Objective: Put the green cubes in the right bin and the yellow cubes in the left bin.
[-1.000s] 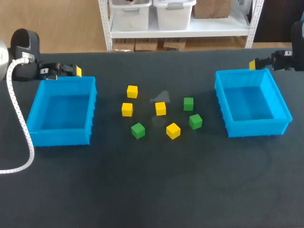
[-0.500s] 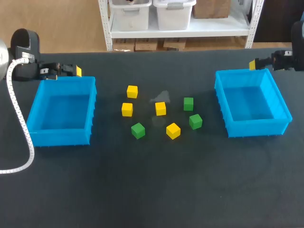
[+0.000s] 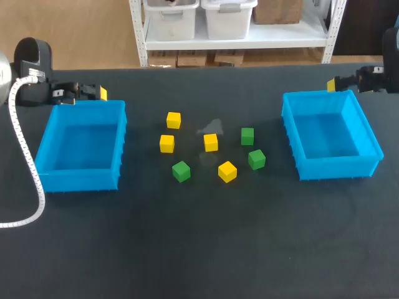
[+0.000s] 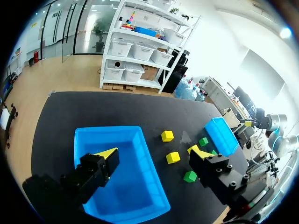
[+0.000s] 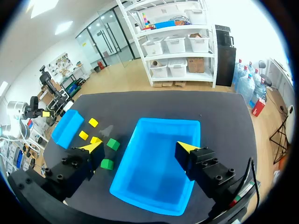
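Note:
Several yellow cubes and three green cubes lie loose on the black table between two empty blue bins. My left gripper hovers open behind the left bin, holding nothing. In the left wrist view its open fingers straddle that bin, with cubes ahead to the side. My right gripper stands open behind the right bin. In the right wrist view, the right gripper frames this bin, and green cubes sit beside it.
A white cable loops from my left arm down over the table beside the left bin. The cubes form a loose cluster at mid-table, with a green cube and a yellow cube nearest the front.

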Motion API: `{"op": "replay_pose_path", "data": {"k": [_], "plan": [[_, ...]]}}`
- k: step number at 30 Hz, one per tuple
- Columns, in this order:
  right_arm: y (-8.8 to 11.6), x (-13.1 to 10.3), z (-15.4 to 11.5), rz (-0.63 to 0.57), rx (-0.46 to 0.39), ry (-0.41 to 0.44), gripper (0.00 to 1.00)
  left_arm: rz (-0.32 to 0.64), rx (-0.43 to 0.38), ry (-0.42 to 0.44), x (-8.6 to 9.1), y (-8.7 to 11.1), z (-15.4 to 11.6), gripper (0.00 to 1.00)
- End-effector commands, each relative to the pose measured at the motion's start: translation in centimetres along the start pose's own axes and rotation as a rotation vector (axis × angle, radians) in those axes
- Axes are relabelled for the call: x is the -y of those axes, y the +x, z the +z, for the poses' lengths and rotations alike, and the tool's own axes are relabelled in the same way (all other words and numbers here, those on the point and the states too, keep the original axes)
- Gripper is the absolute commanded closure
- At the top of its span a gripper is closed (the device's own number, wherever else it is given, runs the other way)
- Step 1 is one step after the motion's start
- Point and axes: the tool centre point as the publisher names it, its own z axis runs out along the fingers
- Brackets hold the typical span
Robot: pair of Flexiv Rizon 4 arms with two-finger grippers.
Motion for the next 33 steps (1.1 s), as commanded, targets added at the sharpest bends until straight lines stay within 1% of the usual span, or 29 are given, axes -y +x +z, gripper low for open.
{"op": "replay_pose_path", "data": {"k": [1,15,18,21,26,31,33], "plan": [[0.1,-0.2,-0.1,0.000,0.002,0.009,0.00,0.002,0.006,0.011,-0.2,0.1,0.0,0.00],[0.1,-0.2,-0.1,0.000,0.002,0.009,0.00,0.002,0.006,0.011,-0.2,0.1,0.0,0.00],[-0.7,-0.6,-0.1,-0.030,-0.008,0.015,0.00,0.002,0.006,0.011,-0.2,0.1,0.0,0.00],[-1.4,-1.2,0.0,-0.066,-0.024,0.027,0.00,0.002,0.006,0.011,-0.2,0.1,0.0,0.00],[-2.6,-2.9,0.9,-0.168,-0.088,0.050,0.00,0.002,0.006,0.011,-0.2,0.1,0.0,0.00],[-3.1,-5.1,2.3,-0.306,-0.167,0.066,0.00,0.002,0.006,0.011,-0.2,0.1,0.0,0.00],[-3.2,-5.9,2.9,-0.346,-0.192,0.059,0.00,0.002,0.006,0.011,-0.2,0.1,0.0,0.00]]}}
